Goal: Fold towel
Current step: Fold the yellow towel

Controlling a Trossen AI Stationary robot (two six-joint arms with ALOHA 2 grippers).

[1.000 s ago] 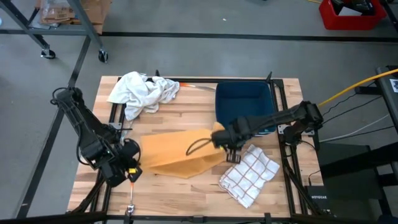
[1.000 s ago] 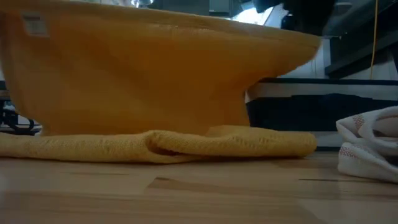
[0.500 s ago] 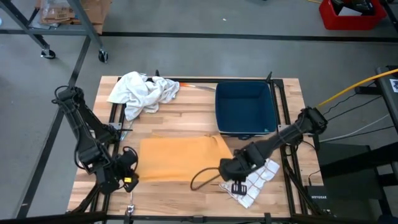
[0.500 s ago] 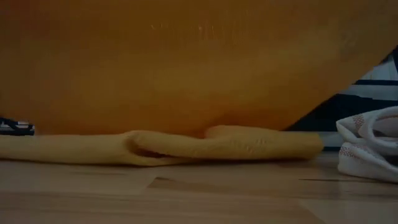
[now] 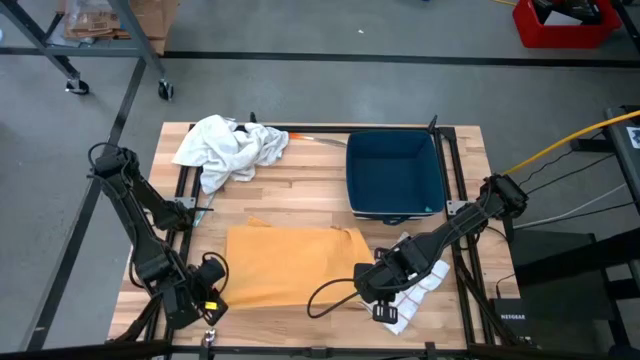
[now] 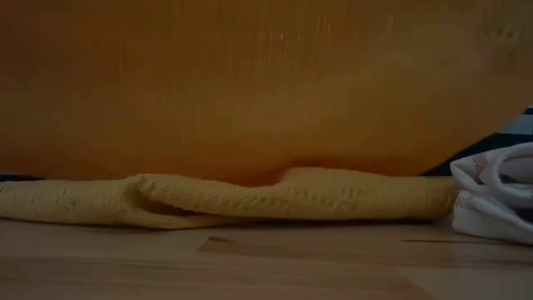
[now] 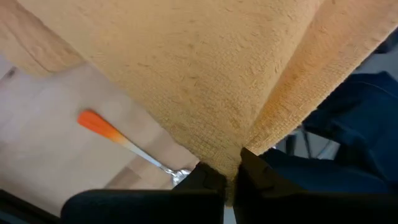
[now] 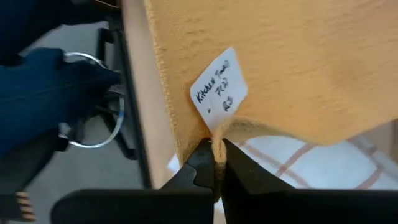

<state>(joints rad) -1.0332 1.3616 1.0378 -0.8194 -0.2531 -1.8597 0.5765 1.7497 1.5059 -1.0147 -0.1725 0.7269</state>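
folding step: we've got the yellow towel (image 5: 290, 265) pinched at its near corners by left gripper (image 5: 200, 300) and right gripper (image 5: 375, 300), edge raised over the table's front, next lay it down square, then release.

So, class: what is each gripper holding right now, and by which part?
Both hold the yellow towel. The left gripper pinches a corner of it; the right gripper pinches its edge just beside the white label. Both sets of jaws are shut on the cloth.

Wooden table (image 5: 300, 190) bears 3 towels (image 5: 285, 262), 1 blue bin (image 5: 393, 175).
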